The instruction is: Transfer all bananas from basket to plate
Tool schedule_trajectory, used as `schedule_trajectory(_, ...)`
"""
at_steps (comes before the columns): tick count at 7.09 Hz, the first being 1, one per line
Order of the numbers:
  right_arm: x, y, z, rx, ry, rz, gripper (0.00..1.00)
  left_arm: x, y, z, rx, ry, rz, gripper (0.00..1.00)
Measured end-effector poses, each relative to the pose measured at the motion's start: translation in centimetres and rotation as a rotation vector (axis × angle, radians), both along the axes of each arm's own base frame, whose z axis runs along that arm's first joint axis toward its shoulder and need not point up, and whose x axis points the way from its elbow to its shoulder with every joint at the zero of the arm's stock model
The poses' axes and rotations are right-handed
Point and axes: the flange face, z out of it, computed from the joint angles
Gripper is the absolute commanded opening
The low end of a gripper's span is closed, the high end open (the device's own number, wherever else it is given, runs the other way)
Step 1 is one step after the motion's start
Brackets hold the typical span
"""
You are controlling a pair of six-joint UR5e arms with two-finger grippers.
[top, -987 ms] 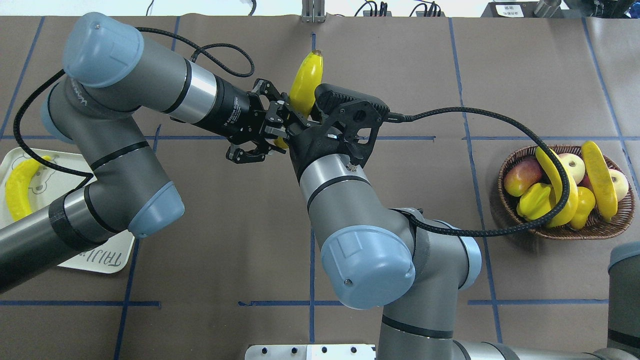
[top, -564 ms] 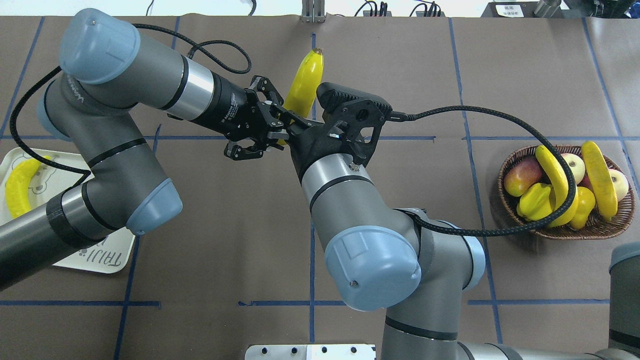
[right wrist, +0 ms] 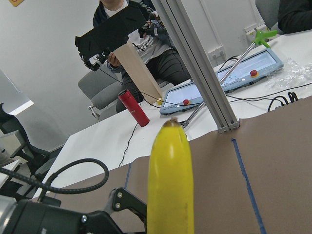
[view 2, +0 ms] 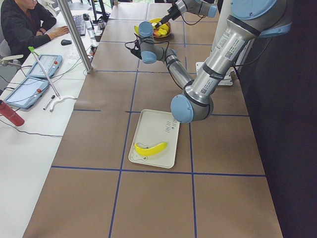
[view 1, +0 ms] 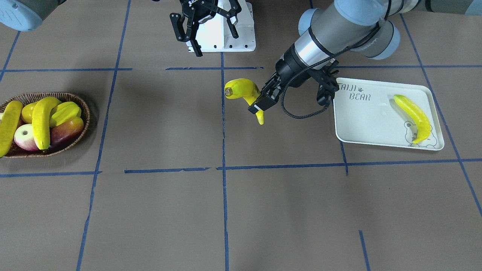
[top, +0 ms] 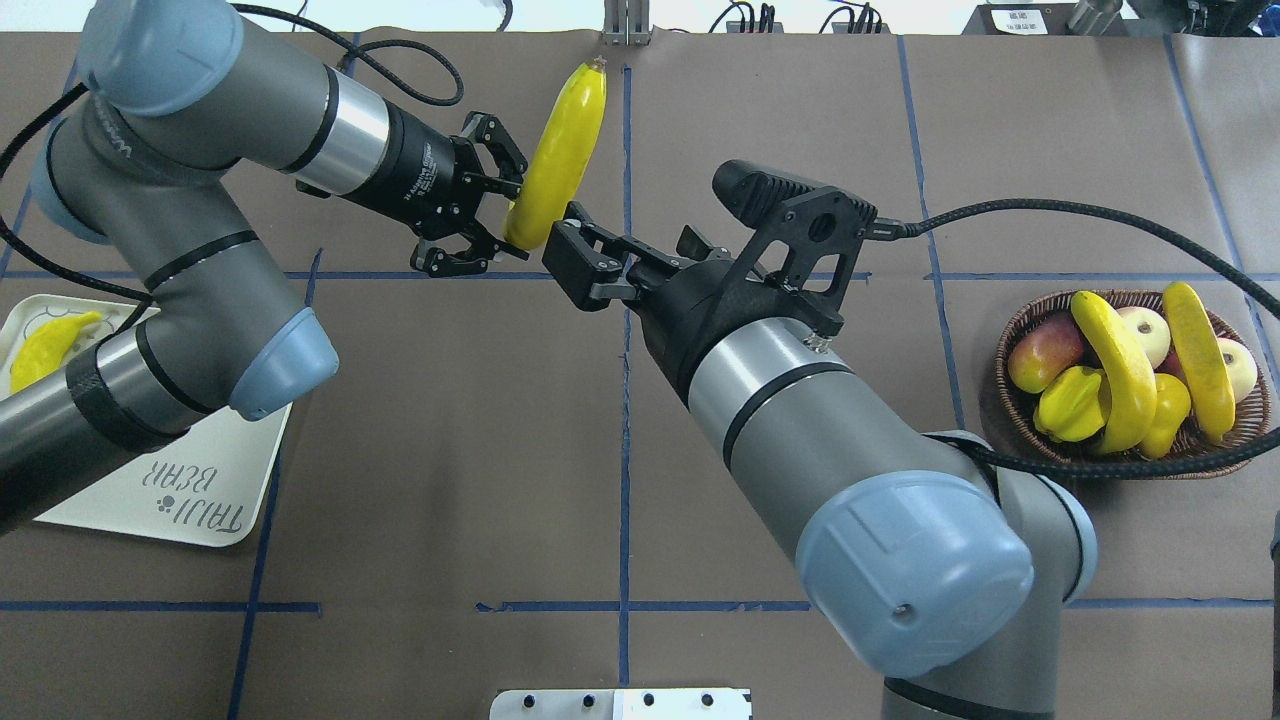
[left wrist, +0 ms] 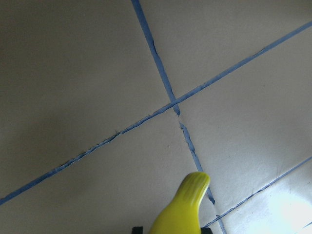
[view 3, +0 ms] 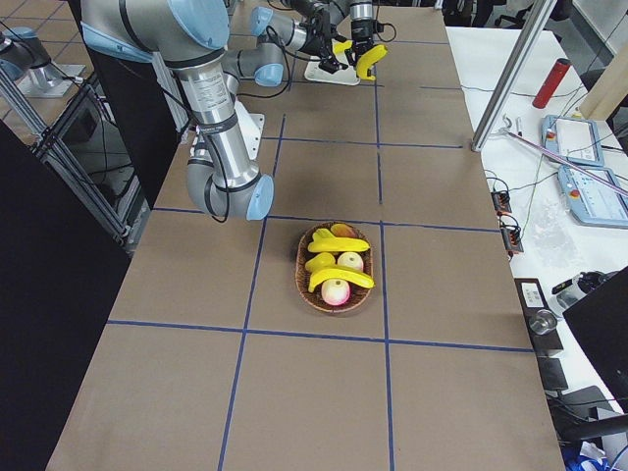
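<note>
The plate point(view 1: 369, 124) is a pale rectangular tray with rounded corners, the words TAIJI BEAR and a small bear drawing. One banana point(view 1: 413, 116), glossy yellow and curved, lies flat on it, partly over the bear. A second banana point(top: 555, 150) hangs in the air not far from the plate, tilted, with the left gripper point(top: 505, 212) closed near its stem end. Well apart from the plate stands the brown wicker basket point(top: 1140, 468), with two more bananas point(top: 1115, 365) lying side by side on top.

In the overhead view the left arm point(top: 200, 290) hides part of the plate point(top: 120, 502) and its banana point(top: 40, 350).
</note>
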Motion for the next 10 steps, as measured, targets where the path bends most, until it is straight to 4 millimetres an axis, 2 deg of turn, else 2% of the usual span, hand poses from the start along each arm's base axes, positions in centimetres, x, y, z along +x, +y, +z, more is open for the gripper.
schedule_trajectory(1,1.0,-0.2,0.3,0.015,0.021,-0.032,1.0,-1.8,-0.6,2.5,0.066,-0.046,0.03,0.0)
schedule_trajectory(2,1.9,-1.3,1.0,0.012,0.043,-0.057,1.0,-3.8,-1.2,5.3,0.145,-0.091,0.045,0.0)
schedule_trajectory(4,3.8,-4.5,2.6,-0.032,0.113,-0.116,1.0,-8.5,-1.8,10.5,0.323,-0.182,0.059,0.0)
schedule_trajectory(7,5.9,-8.6,5.2,-0.098,0.31,-0.196,1.0,-13.5,1.8,21.0,0.587,-0.457,0.063,0.0)
schedule_trajectory(10,8.4,-11.6,8.6,-0.167,0.413,-0.289,1.0,-16.1,5.3,30.1,0.787,-0.781,0.162,0.0)
